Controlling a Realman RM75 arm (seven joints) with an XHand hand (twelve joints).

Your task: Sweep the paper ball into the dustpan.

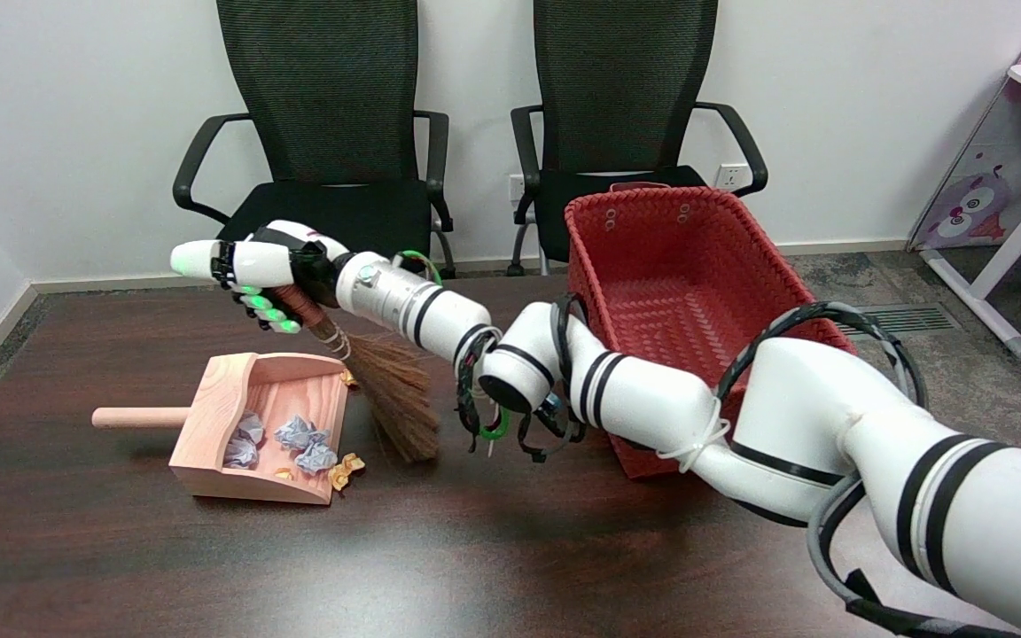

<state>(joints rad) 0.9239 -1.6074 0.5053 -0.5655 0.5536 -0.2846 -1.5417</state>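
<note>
Right hand [253, 270] grips broom [391, 399]; bristles just beside gold paper ball [344, 470] at dustpan [209, 461] lip. Risk: angled sweep flicks ball past lip.

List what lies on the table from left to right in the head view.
dustpan → gold paper ball → broom bristles → red basket

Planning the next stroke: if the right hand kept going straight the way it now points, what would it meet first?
The right hand points toward the picture's left, above the table. That way looks free; depth is unclear.
</note>
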